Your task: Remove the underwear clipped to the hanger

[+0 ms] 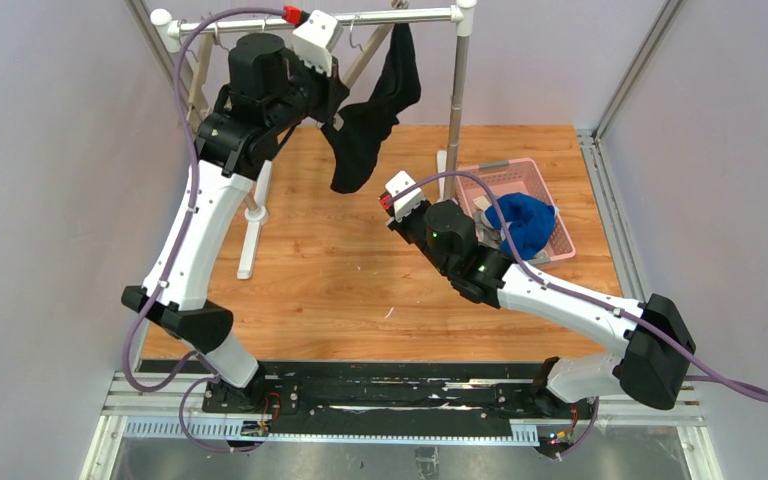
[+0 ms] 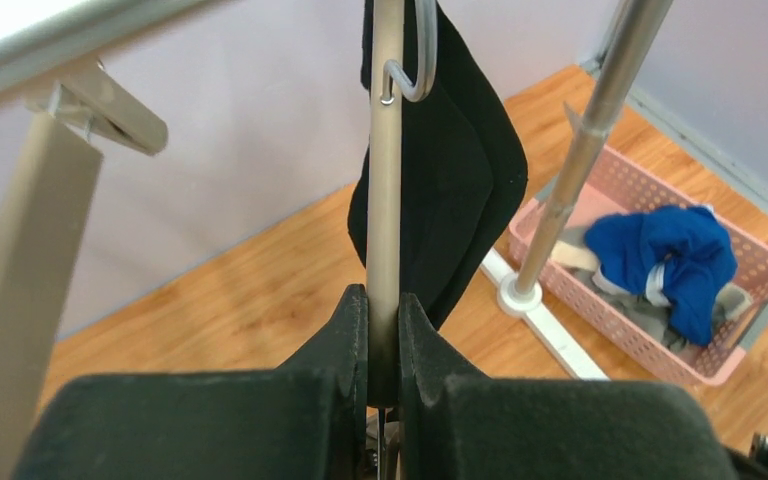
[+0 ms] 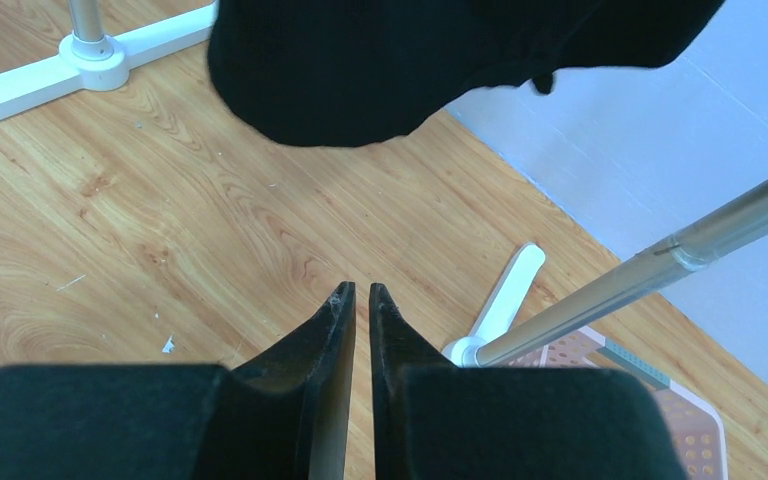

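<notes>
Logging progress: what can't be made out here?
Clips on the black briefs: top view, too small; left wrist view, beyond the top edge.
Grey briefs in the basket: mostly under the blue briefs, both views.
Left hand's grip on the hanger bar: top view, behind its wrist.

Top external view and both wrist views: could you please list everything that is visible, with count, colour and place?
black underwear: 1, black, hanging from the hanger under the rack's rail
blue underwear: 1, bright blue, in the basket
grey underwear: 1, grey, in the basket, partly under the blue one
hangers: several, beige wood with silver metal hooks, below the rail
rack: 1, silver with white joints and feet, far side of the table
basket: 1, pink, on the table right of the rack's post
table: 1, brown wood, under everything
left fingers: 2, black, shut on the hanger
right fingers: 2, black, shut, empty, near the black underwear's lower end
</notes>
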